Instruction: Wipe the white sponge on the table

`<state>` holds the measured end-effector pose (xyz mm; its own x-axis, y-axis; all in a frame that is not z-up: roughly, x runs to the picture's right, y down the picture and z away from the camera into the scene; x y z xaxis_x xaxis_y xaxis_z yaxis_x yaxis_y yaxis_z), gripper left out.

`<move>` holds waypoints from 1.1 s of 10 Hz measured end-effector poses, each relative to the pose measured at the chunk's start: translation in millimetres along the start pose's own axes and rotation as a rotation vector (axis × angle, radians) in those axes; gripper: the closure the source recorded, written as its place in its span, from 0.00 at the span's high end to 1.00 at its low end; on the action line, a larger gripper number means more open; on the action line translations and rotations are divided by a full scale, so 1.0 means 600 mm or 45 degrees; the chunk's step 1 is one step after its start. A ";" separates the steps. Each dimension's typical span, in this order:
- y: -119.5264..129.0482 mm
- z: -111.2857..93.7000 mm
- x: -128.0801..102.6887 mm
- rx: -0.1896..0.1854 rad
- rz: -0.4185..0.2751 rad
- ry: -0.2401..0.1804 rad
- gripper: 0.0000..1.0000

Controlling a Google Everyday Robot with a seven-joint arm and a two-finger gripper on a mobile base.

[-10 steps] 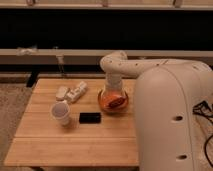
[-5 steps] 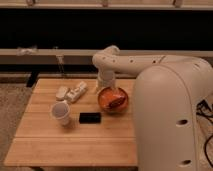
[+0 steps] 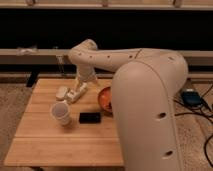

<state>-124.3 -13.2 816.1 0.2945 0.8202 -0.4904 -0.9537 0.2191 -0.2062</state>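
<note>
we see the arm [image 3: 107,59] reach left from the robot's broad white body [image 3: 147,115], bend at an elbow and drop towards the far part of the table [image 3: 45,145], the low square one with a light bamboo-coloured plank top. the gripper [image 3: 80,88] hangs over that far part, left of the middle, and we cannot tell how far open it is or whether it has hold of anything. under and to the left of it lies a long white object [image 3: 74,95], and we cannot tell if the two touch. the white sponge [image 3: 62,92], a small pale block, lies on the table just left of that. nearer us stand a white cup [image 3: 61,113] and a flat black object [image 3: 90,117]. an orange bowl [image 3: 104,98] sits right of the gripper, partly hidden by the body.
</note>
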 end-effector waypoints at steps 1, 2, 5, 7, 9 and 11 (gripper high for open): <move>0.036 0.007 -0.014 -0.002 -0.052 0.003 0.80; 0.065 0.012 -0.027 -0.005 -0.093 -0.001 0.80; 0.156 0.038 -0.069 -0.011 -0.222 0.010 0.80; 0.220 0.062 -0.090 -0.025 -0.311 0.020 0.80; 0.265 0.090 -0.096 -0.043 -0.381 0.034 0.80; 0.289 0.111 -0.093 -0.065 -0.447 0.049 0.80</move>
<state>-310.2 14.0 864.0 0.6068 0.6789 -0.4135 -0.7899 0.4566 -0.4094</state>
